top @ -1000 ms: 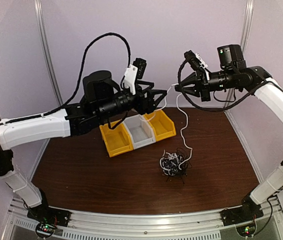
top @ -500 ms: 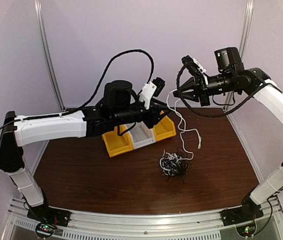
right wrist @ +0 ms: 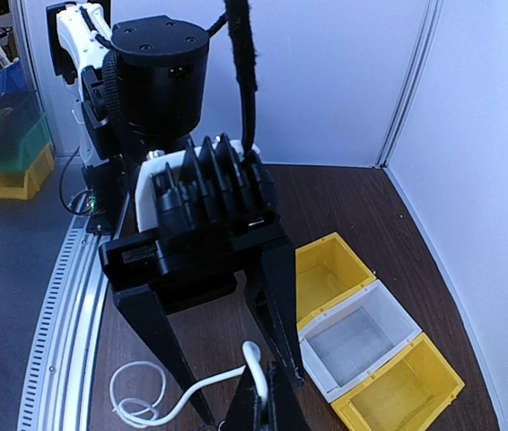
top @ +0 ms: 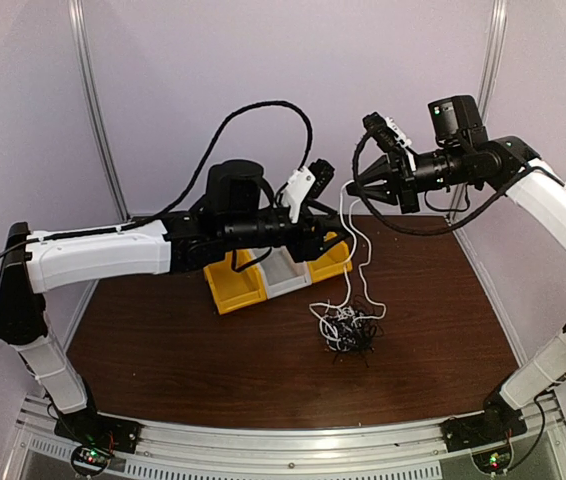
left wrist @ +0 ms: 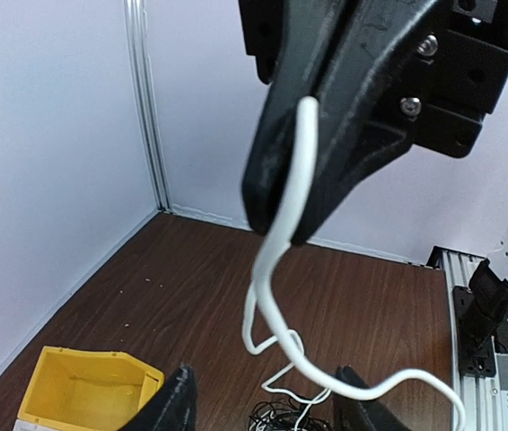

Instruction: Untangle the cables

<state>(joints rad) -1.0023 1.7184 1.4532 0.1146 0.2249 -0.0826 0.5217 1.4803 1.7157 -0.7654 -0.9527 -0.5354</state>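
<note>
**Table**: bare wood along the front and at the near left; open from above.
**Bins**: row of three at the rear centre, under the left arm, which bars the rear left.
**Tangle**: centre right, with open wood beyond it.
**White cable**: hangs from the pinching right gripper to the tangle, passing between the spread fingers of the left gripper; contact there is unclear.

The white cable has sagged down onto the tangle.
</note>
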